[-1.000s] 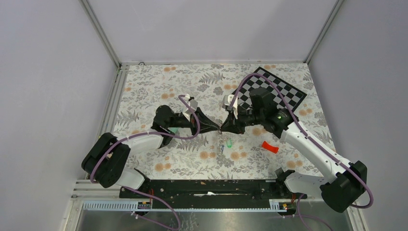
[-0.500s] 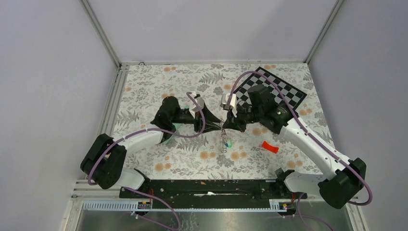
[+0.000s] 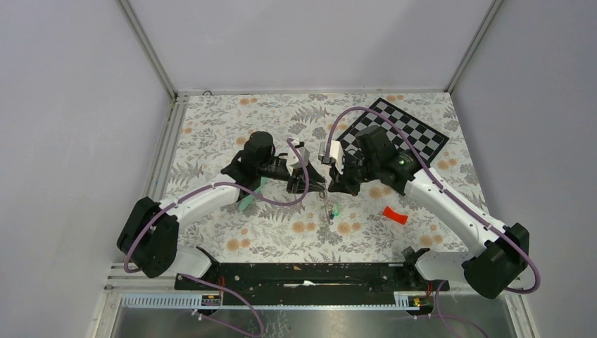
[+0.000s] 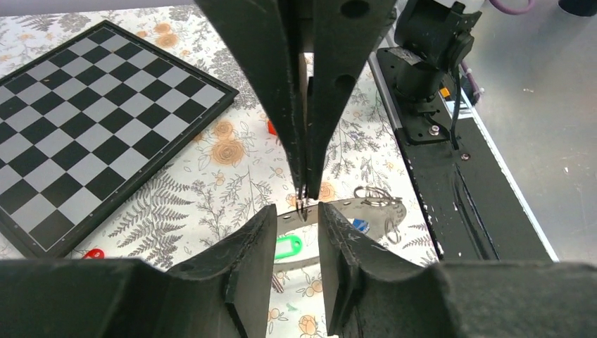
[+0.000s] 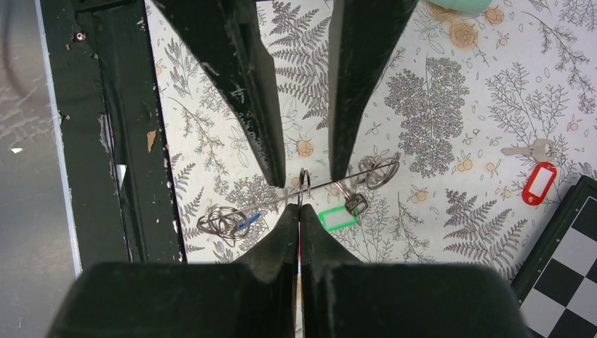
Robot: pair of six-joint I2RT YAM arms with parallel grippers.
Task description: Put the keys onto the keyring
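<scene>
Two hands meet tip to tip over the middle of the desk [image 3: 211, 127]. On the left, we find the left hand [image 4: 296, 215] narrowly parted and holding nothing. Its fingers stand one on either side of the keyring [image 5: 304, 183], not touching it as far as we can tell. The keyring sits in that gap, raised off the desk and pinched at its near edge by the right hand [image 5: 299, 215], whose fingers are pressed together on it. From the right wrist view the ring shows as a slim upright oval, so we judge its flat faces turned toward the left fingers' pads. Below it a thin metal strand runs crosswise. The blue-tagged key [image 5: 243, 224] and green-tagged key [image 5: 336, 219] lie along it; whether they hang or rest we cannot tell. Farther right, a red-tagged key [image 5: 538, 183] lies well apart, near the chequered board [image 5: 570, 232]. We judge the left hand the nearer free one: a short closing would meet the ring.
</scene>
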